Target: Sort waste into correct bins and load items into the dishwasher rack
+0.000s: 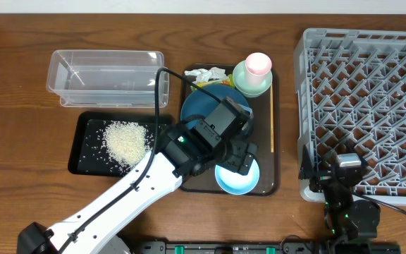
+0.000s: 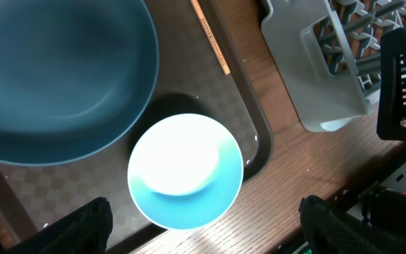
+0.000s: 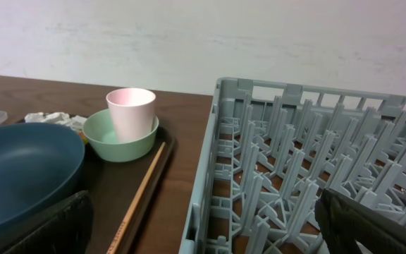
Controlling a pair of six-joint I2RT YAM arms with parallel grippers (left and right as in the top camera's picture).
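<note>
Left end effector point(image 1: 237, 161): spread wide, grasping nothing, hanging right over light-blue bowl point(image 2: 185, 171). In left wrist view, bowl centred between the two fingers point(image 2: 83, 226), straight below, opening up, white inside. Round, so no long axis to align with. Straight drop onto the rim probably enough.

Right end effector point(image 3: 203, 229): released too, empty, low by near-left corner of rack point(image 1: 365, 106), well apart from the bowl. Left arm plainly nearer.

Bowl position: near-right corner of brown tray point(image 2: 189, 77), just beside dark-blue bowl point(image 1: 201, 107); contact between the two not clear. Rack off to the bowl's right, past the tray rim, so likely a lift and carry rightward.

Containers:
- Black tray point(image 1: 82, 164): heap of rice point(image 1: 125, 140), stray grains round it.
- Clear container point(image 1: 104, 74): nothing seen inside.
- Mint bowl point(image 1: 244, 85): pink cup point(image 1: 258, 63) upright in it.
- Brown tray, far edge: tissue point(image 1: 206, 73) and yellow wrapper point(image 1: 204, 83); chopstick point(image 1: 271, 123) along right side.
- Rack: no dishes seen among the pegs.
</note>
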